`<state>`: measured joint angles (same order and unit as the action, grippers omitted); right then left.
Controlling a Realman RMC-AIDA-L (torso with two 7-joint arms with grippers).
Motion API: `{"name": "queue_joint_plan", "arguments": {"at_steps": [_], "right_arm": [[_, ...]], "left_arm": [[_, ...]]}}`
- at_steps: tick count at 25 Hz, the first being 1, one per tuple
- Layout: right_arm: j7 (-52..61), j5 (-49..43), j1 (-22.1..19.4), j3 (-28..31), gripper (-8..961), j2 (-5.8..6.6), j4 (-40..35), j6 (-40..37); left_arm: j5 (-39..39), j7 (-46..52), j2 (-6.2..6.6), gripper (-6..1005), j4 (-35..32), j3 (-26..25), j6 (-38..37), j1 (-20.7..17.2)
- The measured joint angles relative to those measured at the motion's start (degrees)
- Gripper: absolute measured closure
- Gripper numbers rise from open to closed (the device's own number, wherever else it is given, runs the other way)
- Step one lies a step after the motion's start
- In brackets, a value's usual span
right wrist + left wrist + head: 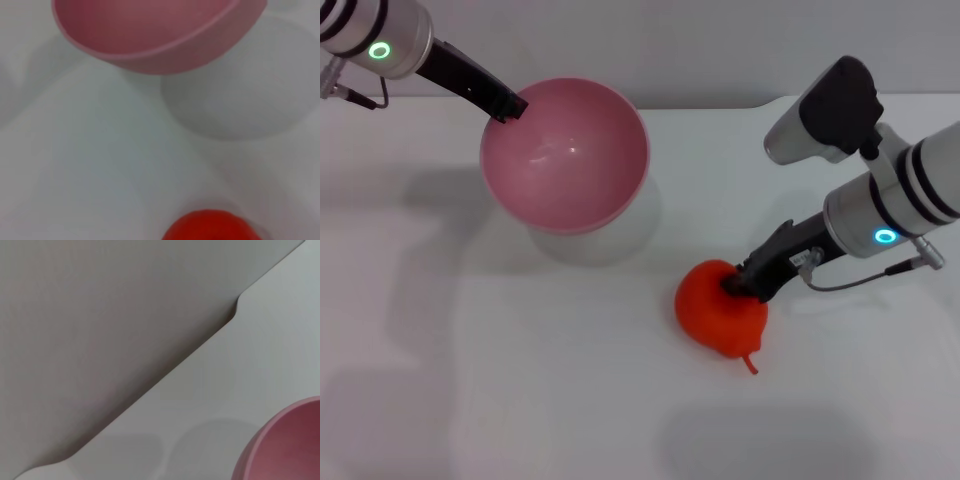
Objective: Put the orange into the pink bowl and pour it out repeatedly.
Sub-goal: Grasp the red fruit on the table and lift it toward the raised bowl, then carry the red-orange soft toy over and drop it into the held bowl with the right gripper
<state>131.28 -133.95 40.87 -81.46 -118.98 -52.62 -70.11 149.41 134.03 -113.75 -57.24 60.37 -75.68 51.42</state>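
The pink bowl [565, 150] hangs tilted above the white table at the back, empty, with its shadow under it. My left gripper [510, 108] is shut on the bowl's far-left rim. The orange [715, 310] is low at the table's centre-right, stem pointing toward the front. My right gripper [738, 285] is closing on its upper side, dark fingers pressed into it. Whether the fruit touches the table is unclear. The left wrist view shows only a piece of the pink bowl [285, 445]. In the right wrist view the pink bowl [160, 30] appears with the orange [210, 227] at the picture's edge.
The white table [470, 380] stretches bare to the front and left. Its back edge with a notch [235, 310] runs behind the bowl. Nothing else stands on it.
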Motion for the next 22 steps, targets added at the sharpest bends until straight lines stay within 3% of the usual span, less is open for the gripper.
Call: {"name": "queue_joint_plan", "arguments": {"at_steps": [4, 8, 12, 17, 22], "right_arm": [[1.0, -1.41, -2.26, 2.63, 812, 0.34, -5.5, -0.77], [1.2, -2.7, -5.43, 12.35, 907, 0.42, -15.0, -3.46], [0.66, -1.5, -7.78, 19.74, 906, 0.14, -22.94, -5.19], [-5.22, 11.3, -10.65, 25.52, 906, -0.02, -31.48, -6.91], [-10.63, 23.73, -11.57, 24.78, 907, -0.29, -36.88, -9.87]], "left_arm": [[0.04, 0.03, 0.22, 954, -0.03, -0.07, 0.06, 0.0], [0.1, 0.08, 0.43, 954, -0.06, -0.25, 0.1, 0.0], [0.2, 0.12, 0.34, 954, -0.12, -0.11, 0.1, 0.0], [0.17, -0.04, -0.88, 954, -0.24, 0.13, 0.02, 0.27], [0.07, -0.28, -2.86, 954, -0.25, 0.82, 0.04, 1.28]]}}
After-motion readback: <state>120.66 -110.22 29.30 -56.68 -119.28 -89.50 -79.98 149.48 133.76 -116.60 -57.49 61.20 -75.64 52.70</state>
